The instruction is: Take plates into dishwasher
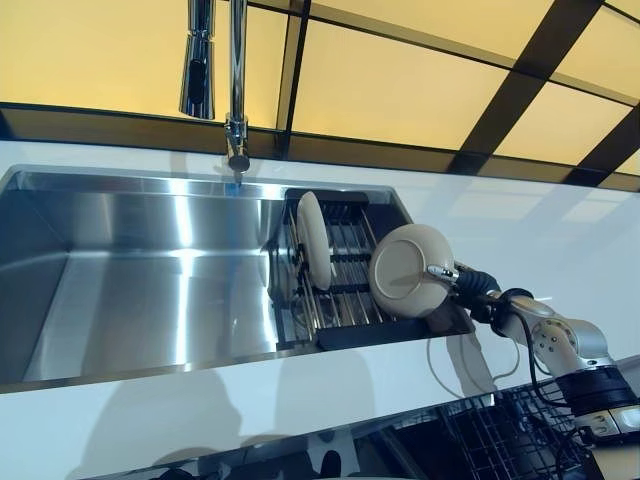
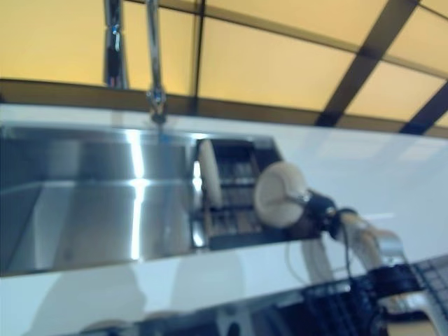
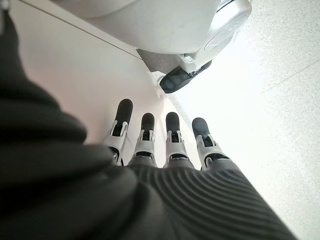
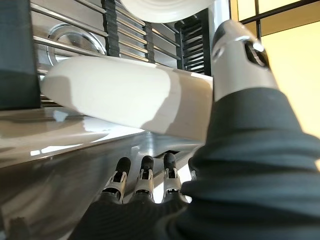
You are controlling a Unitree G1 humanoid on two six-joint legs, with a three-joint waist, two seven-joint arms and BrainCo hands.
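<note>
Over sink rack (image 1: 340, 300): right hand (image 1: 462, 283) open at cream plate (image 1: 405, 268); second plate (image 1: 313, 238) upright; left hand (image 3: 165, 145) fingers straight, empty.

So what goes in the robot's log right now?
right hand: open at plate | above drying rack | second plate: racked | left hand: idle

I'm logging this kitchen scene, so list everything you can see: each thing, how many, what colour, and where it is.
Plates: two, cream; one upright in the rack, one leaning at the rack's near right end.
Drying rack: one, black, across the sink's right end.
Sink: one, steel, set in the counter.
Counter: one, white.
Faucet: one, chrome, behind the sink.
Wire basket: one, black, below the counter's edge.
Right hand: open at the plate.
Left hand: fingers straight, idle, wrist view only.
</note>
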